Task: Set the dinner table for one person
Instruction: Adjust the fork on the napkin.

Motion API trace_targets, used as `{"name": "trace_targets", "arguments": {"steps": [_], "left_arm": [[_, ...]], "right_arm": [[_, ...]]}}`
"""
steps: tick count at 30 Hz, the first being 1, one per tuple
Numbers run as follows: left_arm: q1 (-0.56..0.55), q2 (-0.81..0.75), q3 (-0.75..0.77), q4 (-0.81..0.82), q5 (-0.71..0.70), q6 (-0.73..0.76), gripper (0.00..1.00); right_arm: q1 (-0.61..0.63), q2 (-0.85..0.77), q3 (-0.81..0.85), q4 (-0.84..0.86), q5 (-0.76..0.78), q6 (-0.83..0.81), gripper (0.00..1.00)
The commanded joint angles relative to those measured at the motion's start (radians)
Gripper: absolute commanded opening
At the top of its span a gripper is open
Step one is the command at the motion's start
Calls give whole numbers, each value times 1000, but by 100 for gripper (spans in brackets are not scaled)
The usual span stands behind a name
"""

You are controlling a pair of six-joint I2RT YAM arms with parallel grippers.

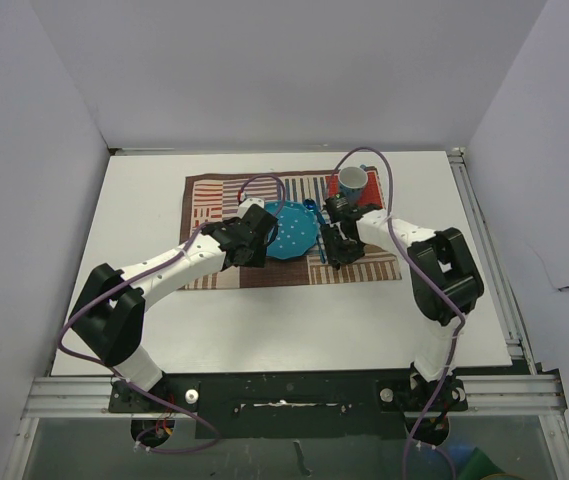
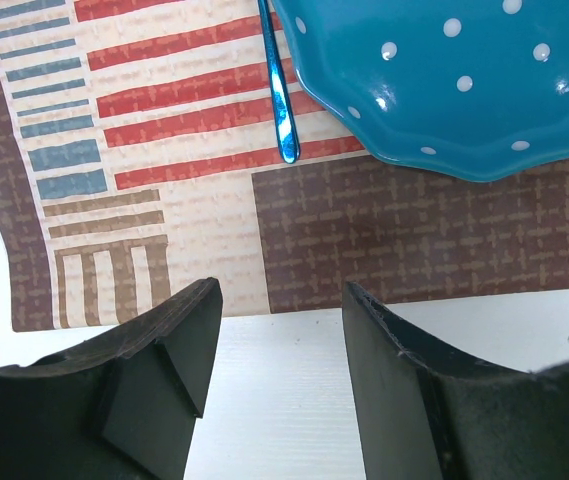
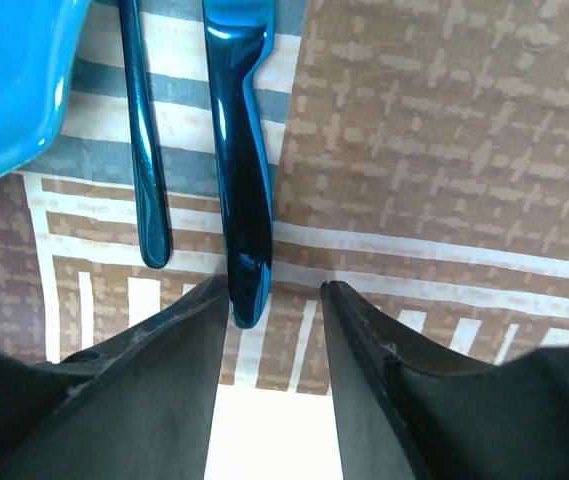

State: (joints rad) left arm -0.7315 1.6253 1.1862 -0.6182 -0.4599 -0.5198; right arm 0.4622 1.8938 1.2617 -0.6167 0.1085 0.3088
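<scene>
Status, both arms.

Dinner table [image 1: 264,330]: big white top with aluminium rails. It carries everything, and my bases sit at its near edge. Patchwork mat [image 1: 364,268] lies flat on it, toward the far side. Teal polka-dot plate [image 1: 294,238] sits mid-mat, between my two wrists.

Left gripper [image 2: 282,300]: jaws apart, nothing between them. It hovers over the mat's near edge, with white table showing through the gap. The plate's scalloped rim is ahead and off to one side, not touching. A thin blue utensil handle [image 2: 279,90] lies on the red stripes just beside that rim. Can't tell which piece of cutlery it is.

Right gripper [image 3: 274,295]: jaws apart, low over the mat on the plate's right side. Broad blue handle [image 3: 242,170] lies flat on the mat, its end right at the inner face of one finger. The other finger is clear of it, so no clamp. Can't tell if the near finger actually touches it. Slim blue handle [image 3: 146,150] lies alongside it on the plate side, outside the jaws.

Blue cup [image 1: 352,181] stands upright on the mat's far right part, just beyond the right gripper.
</scene>
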Motion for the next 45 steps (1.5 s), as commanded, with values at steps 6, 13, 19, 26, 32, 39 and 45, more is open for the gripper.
{"name": "trace_targets", "arguments": {"steps": [6,13,19,26,32,39,45], "left_arm": [[-4,-34,30,18,-8,-3,53],[-5,-25,35,20,-8,-3,53],[-5,-12,37,15,-24,-3,53],[-5,1,36,7,-29,-5,53],[-3,-5,31,3,-31,-6,53],[-3,-17,24,4,-30,-1,53],[0,-24,23,1,-35,4,53]], "right_arm": [[0,-109,13,-20,27,-12,43],[3,-106,-9,-9,26,-10,41],[26,-79,22,3,-53,-15,41],[61,16,132,-28,-90,-29,41],[60,90,185,-26,-95,-42,40],[39,131,202,-7,-103,-72,39],[36,148,204,0,-130,-65,9]]}}
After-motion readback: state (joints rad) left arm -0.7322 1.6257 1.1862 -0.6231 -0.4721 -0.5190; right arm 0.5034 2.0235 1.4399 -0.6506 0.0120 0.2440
